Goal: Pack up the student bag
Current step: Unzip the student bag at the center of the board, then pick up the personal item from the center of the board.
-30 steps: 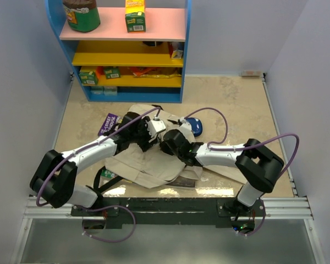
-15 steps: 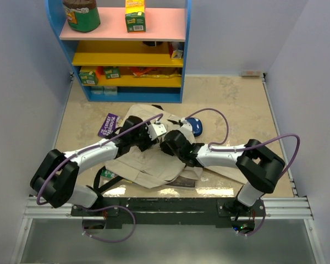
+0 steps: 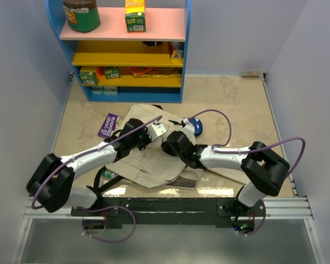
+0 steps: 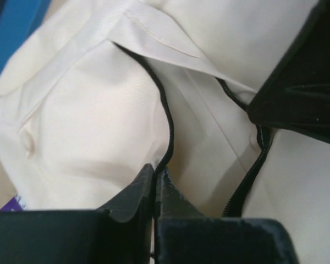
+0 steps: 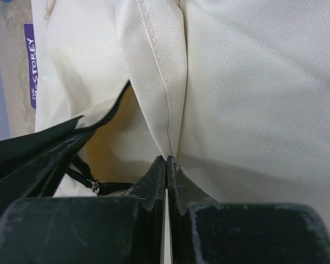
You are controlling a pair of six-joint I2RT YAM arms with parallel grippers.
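Pinching student bag (image 4: 88,121) (both jaws)

even bright light, soft shadows, sharp focus

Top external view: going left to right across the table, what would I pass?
Purple book → left claw, shut on the student bag → right claw, also shut on the bag → blue pencil case.
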